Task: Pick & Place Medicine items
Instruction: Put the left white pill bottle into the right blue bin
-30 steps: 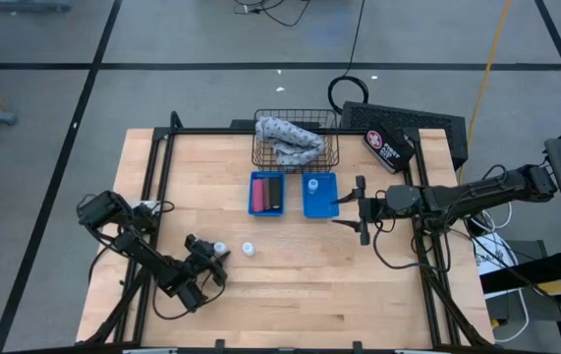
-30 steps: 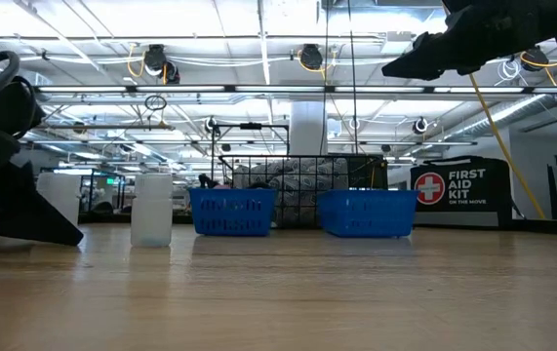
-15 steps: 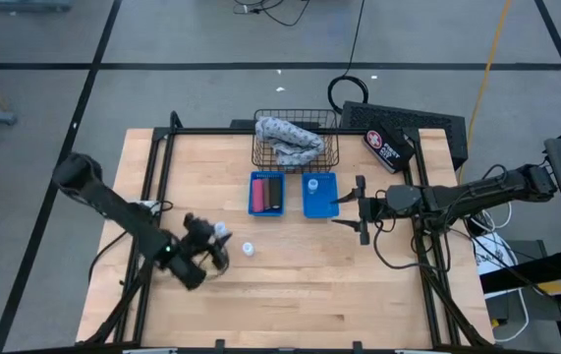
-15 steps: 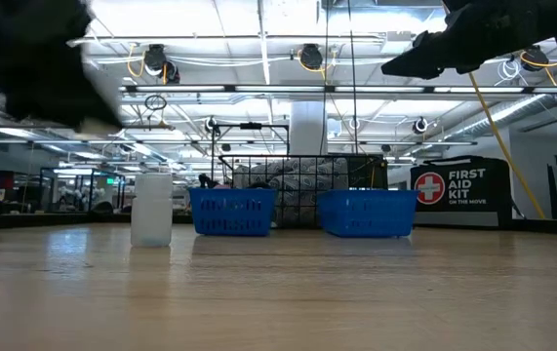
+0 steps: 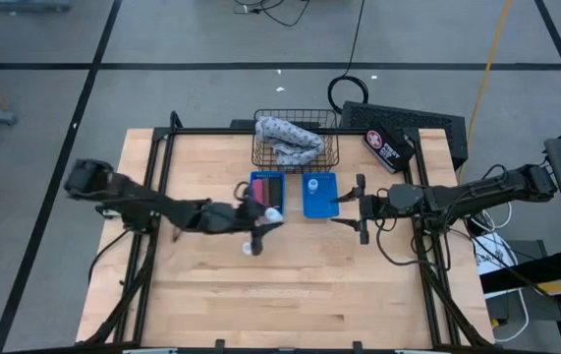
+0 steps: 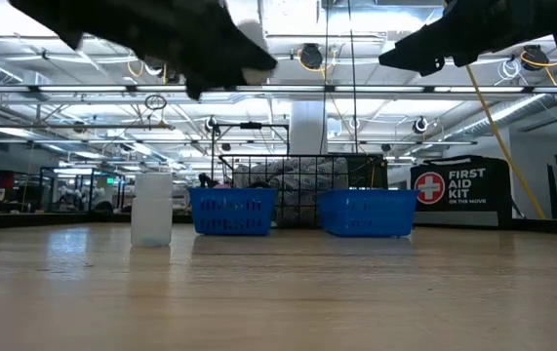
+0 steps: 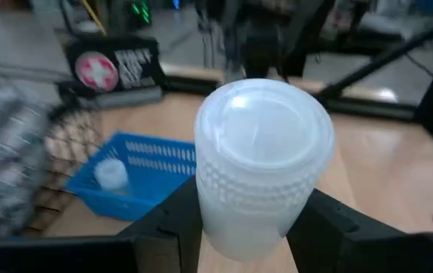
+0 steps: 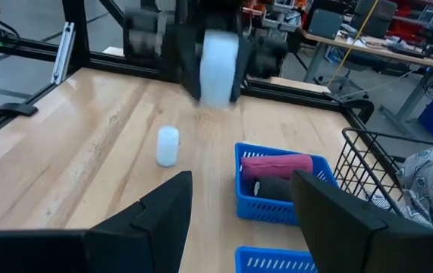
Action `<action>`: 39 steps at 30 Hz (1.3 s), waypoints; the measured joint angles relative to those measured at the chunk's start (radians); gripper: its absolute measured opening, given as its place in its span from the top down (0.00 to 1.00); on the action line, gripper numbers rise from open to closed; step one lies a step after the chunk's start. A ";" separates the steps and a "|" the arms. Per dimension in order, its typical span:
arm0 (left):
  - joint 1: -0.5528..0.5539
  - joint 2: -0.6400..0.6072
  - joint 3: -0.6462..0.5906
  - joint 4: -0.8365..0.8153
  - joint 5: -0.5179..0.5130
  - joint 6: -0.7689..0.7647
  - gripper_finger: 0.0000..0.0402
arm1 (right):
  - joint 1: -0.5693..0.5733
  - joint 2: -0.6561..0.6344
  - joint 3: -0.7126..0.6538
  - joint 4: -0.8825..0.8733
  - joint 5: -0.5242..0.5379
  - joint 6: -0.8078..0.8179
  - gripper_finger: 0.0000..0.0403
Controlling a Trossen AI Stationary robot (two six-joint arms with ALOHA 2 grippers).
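Observation:
My left gripper (image 5: 268,217) hangs over the table's middle, just near of the left blue basket (image 5: 267,194), shut on a white round bottle (image 7: 261,155). A second white bottle (image 5: 249,248) stands on its base on the wood, also seen in the low view (image 6: 151,208). A third bottle (image 5: 312,184) sits in the right blue basket (image 5: 318,195). The pink piece (image 8: 277,164) and black piece (image 8: 273,188) lie in the left basket; no brown piece shows. My right gripper (image 5: 359,208) waits open beside the right basket. My left gripper pinches the white bottle by its lower body (image 7: 235,227), one finger (image 7: 172,227) on each side, cap end free above them. The fingers reach in about level from the table's left. The bottle is upright and lifted clear of the wood.
A wire basket (image 5: 296,147) holding the grey-blue patterned cloth (image 5: 290,140) stands at the far edge behind the blue baskets. The black first aid pouch (image 5: 388,147) lies at the far right. Bare wood spreads across the near half of the table.
My left gripper, holding the white bottle, has risen from the table's near left and swung right and toward the far edge, to the blue baskets. The bottle has been lifted clear and carried along. The other bottle on the wood has stayed put.

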 joint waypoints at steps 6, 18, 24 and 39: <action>0.067 0.235 0.126 0.008 0.134 -0.008 0.62 | 0.000 0.000 0.000 0.000 0.000 0.020 0.47; 0.096 0.512 0.479 -0.217 0.306 0.097 0.60 | 0.000 0.060 0.069 -0.049 0.052 0.127 0.47; 0.098 0.539 0.514 -0.254 0.299 0.103 0.63 | 0.027 0.178 0.296 -0.363 0.051 0.125 0.39; 0.106 0.539 0.511 -0.283 0.244 0.092 0.62 | 0.072 0.526 0.494 -0.617 0.027 0.154 0.28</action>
